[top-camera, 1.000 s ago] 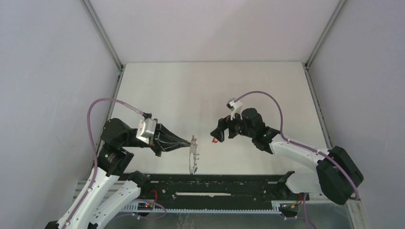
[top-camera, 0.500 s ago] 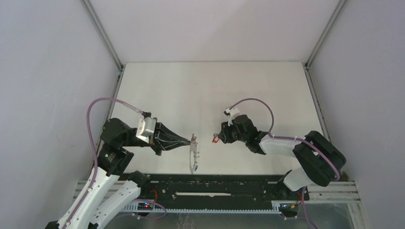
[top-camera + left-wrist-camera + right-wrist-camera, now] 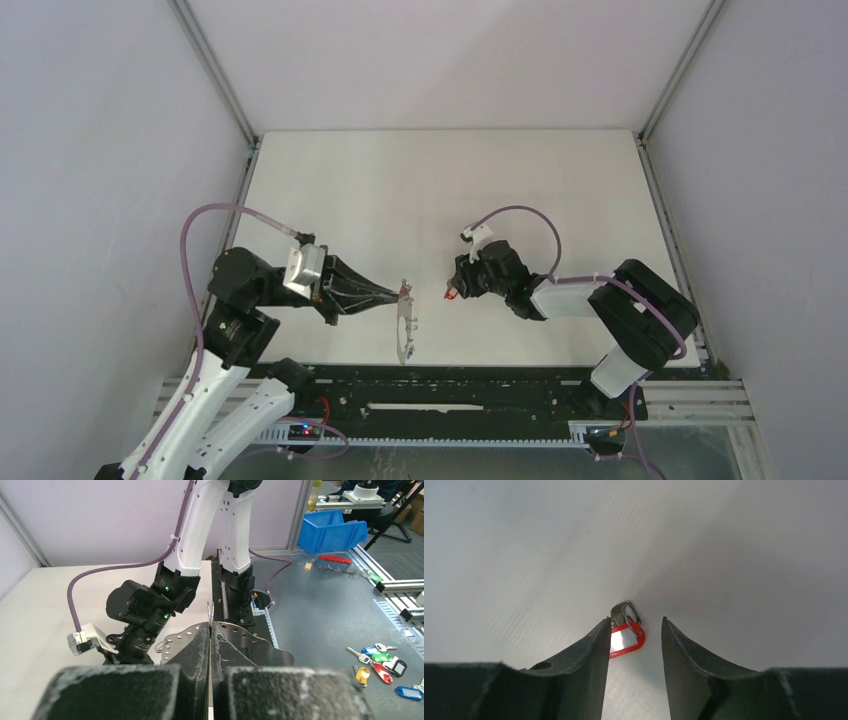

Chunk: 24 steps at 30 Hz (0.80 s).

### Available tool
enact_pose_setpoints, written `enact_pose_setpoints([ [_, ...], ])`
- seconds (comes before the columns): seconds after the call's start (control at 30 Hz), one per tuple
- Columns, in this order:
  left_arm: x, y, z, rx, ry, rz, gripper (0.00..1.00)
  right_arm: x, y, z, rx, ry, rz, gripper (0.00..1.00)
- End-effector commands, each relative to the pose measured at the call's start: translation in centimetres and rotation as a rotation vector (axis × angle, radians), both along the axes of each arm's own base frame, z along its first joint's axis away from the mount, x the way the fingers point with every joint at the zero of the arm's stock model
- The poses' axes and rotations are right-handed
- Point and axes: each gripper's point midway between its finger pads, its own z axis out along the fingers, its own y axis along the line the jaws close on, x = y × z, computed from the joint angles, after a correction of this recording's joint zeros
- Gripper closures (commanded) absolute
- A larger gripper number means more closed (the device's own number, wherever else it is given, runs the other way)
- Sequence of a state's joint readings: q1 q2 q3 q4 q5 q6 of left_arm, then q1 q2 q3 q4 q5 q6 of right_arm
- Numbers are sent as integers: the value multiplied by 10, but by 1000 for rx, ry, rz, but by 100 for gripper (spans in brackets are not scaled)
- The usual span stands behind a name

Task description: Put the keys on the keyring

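My left gripper is shut on the keyring, a thin grey metal piece hanging edge-on above the near table. In the left wrist view its holed metal spreads to both sides of the closed fingers. The red-headed key lies flat on the white table with its metal loop pointing away. My right gripper is low over it, jaws apart. The key sits in the gap against the left finger; the right finger stands clear of it. From above, the red key shows at the right gripper's tip.
A black rail runs along the table's near edge, between the arm bases. Grey walls close the table on three sides. In the left wrist view the right arm faces me, and coloured key tags lie on a bench beyond.
The right arm folded in and dropped lower over the red key, and its jaws narrowed from wide open to partly closed. The left gripper and keyring stayed still.
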<state>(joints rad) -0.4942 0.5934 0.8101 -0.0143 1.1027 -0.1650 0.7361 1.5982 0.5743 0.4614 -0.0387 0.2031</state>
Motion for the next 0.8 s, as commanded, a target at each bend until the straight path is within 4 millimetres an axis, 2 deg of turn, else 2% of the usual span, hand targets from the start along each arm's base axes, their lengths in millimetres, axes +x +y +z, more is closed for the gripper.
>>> enact_pose_setpoints([
  [0.0,-5,4,35,-61,-79,14,100,19,12,14,21,-65,15,51],
  [0.37,-5,5,36,-64,-77,18,100,14,11,3,-1,-31,33,59],
  [0.77,-5,5,35,-64,-77,21,100,5,14,1,10,1,72,90],
])
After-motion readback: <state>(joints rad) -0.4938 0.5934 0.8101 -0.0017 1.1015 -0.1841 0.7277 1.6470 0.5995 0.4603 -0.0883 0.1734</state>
